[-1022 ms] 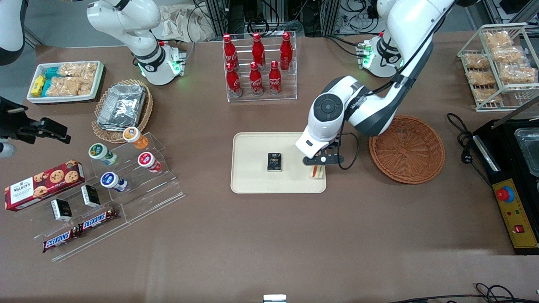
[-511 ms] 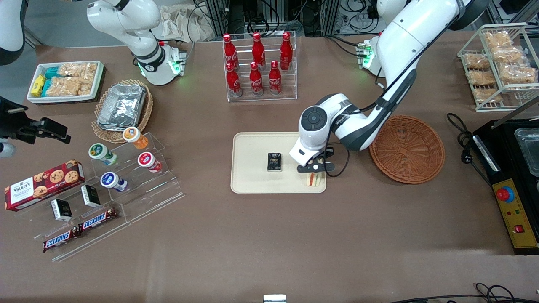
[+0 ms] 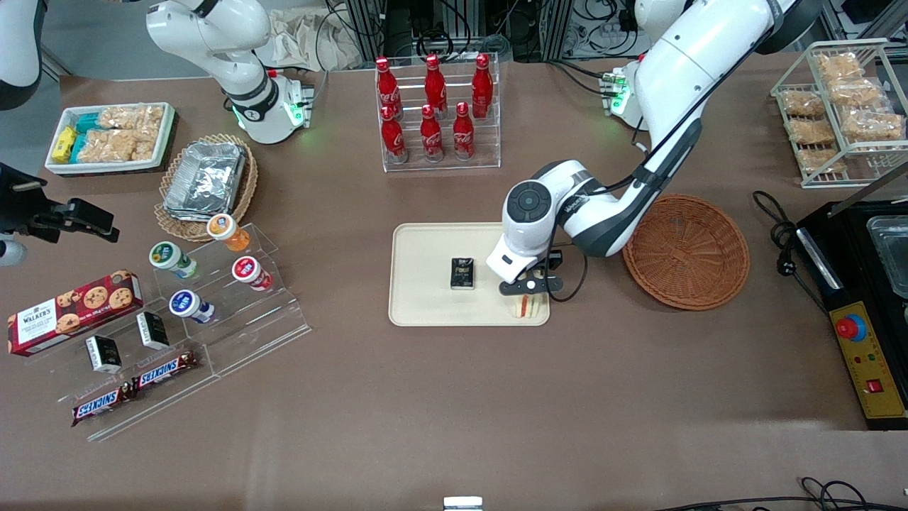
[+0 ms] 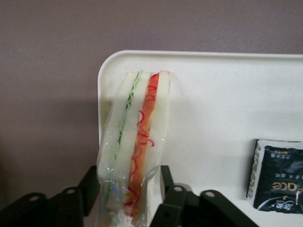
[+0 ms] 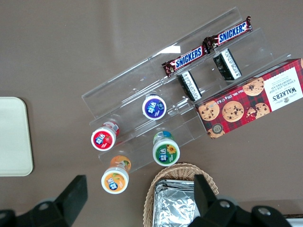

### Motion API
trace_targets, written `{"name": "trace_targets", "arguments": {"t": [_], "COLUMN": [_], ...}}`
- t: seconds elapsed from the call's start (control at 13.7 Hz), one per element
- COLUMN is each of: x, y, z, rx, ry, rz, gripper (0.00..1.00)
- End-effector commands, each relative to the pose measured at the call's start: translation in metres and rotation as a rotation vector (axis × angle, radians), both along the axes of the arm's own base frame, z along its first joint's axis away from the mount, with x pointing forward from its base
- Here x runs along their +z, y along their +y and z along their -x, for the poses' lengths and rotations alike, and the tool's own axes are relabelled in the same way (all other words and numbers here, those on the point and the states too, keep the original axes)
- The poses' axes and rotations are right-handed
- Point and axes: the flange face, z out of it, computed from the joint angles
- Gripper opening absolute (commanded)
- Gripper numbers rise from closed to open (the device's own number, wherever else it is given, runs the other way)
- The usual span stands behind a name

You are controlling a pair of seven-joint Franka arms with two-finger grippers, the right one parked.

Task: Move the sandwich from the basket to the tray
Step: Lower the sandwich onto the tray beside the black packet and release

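The sandwich (image 3: 523, 306), a wrapped wedge of white bread with red and green filling, stands on its edge on the cream tray (image 3: 425, 298), at the corner nearest the front camera and the basket. My left gripper (image 3: 526, 297) is over it, shut on the sandwich (image 4: 137, 137), with a black finger pressing on each bread face. The tray's rounded corner (image 4: 106, 71) shows just past the sandwich tip. The round reddish-brown basket (image 3: 686, 252) lies beside the tray toward the working arm's end, with nothing showing in it.
A small black packet (image 3: 462, 273) lies in the middle of the tray, close to the sandwich (image 4: 277, 175). A rack of red bottles (image 3: 434, 113) stands farther from the camera. A clear stand with cups and snack bars (image 3: 191, 305) lies toward the parked arm's end.
The gripper has carried the sandwich from above the tray's edge down onto its near corner, moving slightly toward the parked arm's end. Over the last half second it has hardly moved.
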Motion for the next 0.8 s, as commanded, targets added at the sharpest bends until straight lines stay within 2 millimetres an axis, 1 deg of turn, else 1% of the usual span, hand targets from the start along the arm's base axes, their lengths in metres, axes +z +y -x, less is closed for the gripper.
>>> {"name": "trace_targets", "arguments": {"t": [0.0,0.07,0.22,0.29,0.51,0.66,0.73], "x": [0.016,0.025,0.052,0.073,0.157,0.210,0.235], "y": [-0.006,-0.005,0.002,0.004,0.019,0.045,0.058], "z": [-0.004,-0.004,-0.008,-0.013,-0.030,-0.045,-0.046], "rx": [0.035,0.041,0.060,0.091,0.188,0.275,0.311], "ry": [-0.041,-0.048,-0.060,-0.050,-0.059,-0.078,-0.076], "rz": [0.002,0.002,-0.034,-0.034,-0.005,0.031,0.045], "gripper": [1.00,1.00,1.00,1.00,1.00,1.00,1.00]}}
